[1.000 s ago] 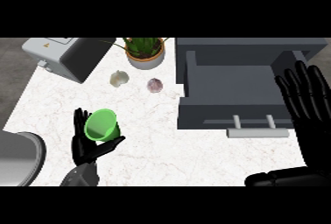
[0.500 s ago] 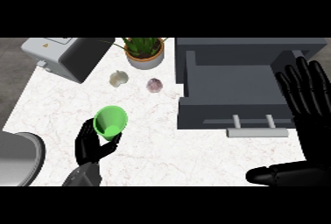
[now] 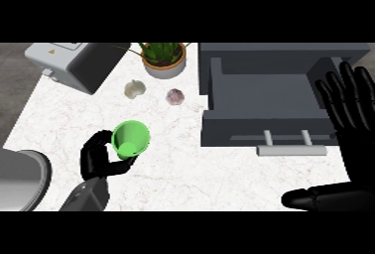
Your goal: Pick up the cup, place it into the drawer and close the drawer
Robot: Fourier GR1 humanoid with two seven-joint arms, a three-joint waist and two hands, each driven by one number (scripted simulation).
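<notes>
A green cup (image 3: 131, 139) is tilted slightly, its mouth facing up and toward the view. My left hand (image 3: 101, 159) is curled round its lower part and holds it above the white marble counter (image 3: 198, 168), left of centre. The grey drawer (image 3: 267, 106) stands pulled open at the right, with its handle (image 3: 287, 139) on the front panel. My right hand (image 3: 354, 106) rests open at the right edge, fingers straight and pointing up, beside the drawer.
A grey toaster (image 3: 73, 64) sits at the back left and a potted plant (image 3: 163, 58) at the back centre. Two garlic bulbs (image 3: 135, 89) (image 3: 175, 96) lie in front of the plant. A round grey object (image 3: 22, 178) shows at the lower left edge.
My left hand has carried the green cup a little up and to the right, toward the drawer, and turned it more upright. The right hand has barely shifted.
</notes>
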